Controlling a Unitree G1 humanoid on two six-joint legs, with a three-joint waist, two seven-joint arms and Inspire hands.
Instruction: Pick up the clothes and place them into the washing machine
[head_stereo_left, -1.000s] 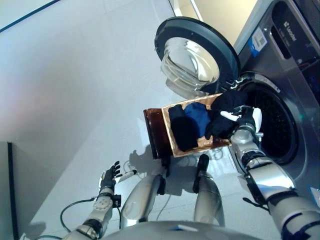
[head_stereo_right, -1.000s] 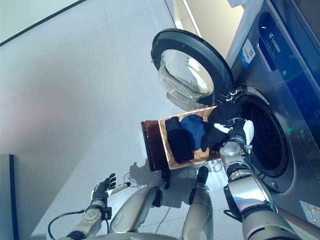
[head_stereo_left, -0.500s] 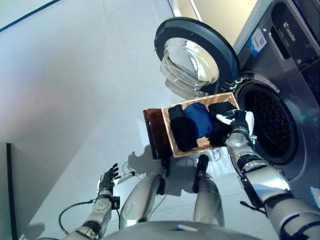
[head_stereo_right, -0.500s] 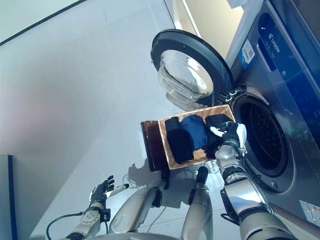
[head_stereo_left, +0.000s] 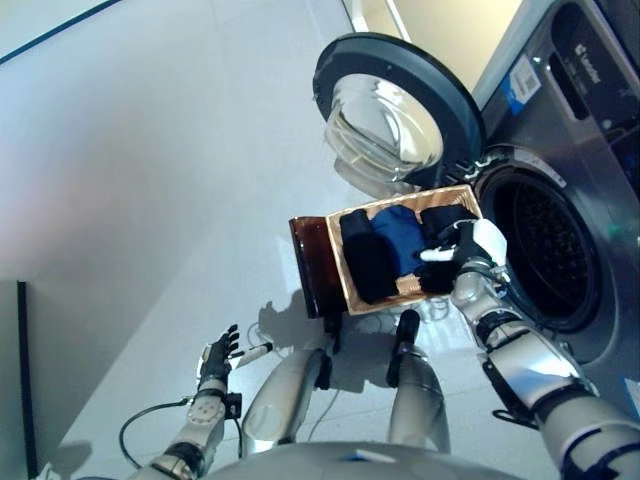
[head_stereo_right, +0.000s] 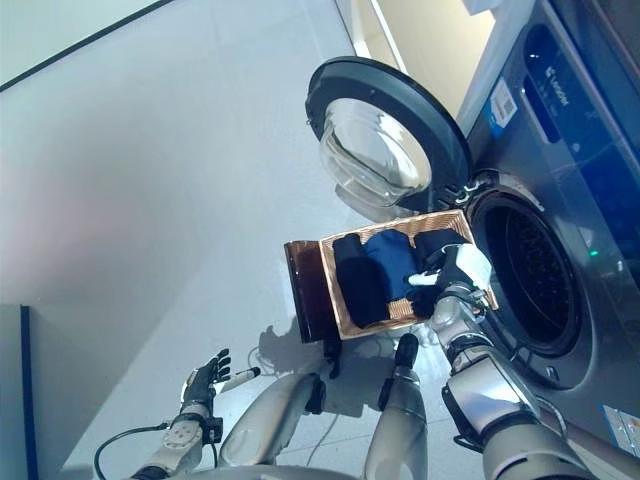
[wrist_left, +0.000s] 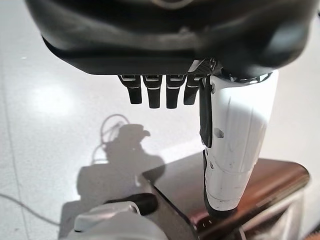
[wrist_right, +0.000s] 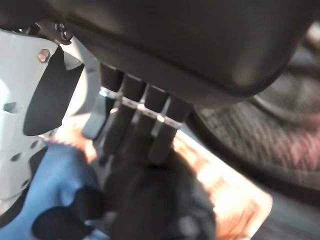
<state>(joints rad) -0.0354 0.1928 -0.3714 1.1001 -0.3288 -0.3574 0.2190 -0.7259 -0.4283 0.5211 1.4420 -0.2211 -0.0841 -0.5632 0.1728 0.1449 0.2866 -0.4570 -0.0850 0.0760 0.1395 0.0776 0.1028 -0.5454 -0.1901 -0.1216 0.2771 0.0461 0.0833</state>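
Black cloth (wrist_right: 160, 200) lies under my right hand (head_stereo_right: 455, 272), at the right end of the basket (head_stereo_right: 330, 290), beside a blue garment (head_stereo_left: 400, 240) and another dark garment (head_stereo_left: 365, 262). My fingers (wrist_right: 135, 120) are bent over it, only starting to open. I should sink them deep, gather one full fold, then lift clear toward the washing machine (head_stereo_left: 545, 250) drum on the right. My left hand (head_stereo_left: 215, 352) hangs low, fingers relaxed, holding nothing.
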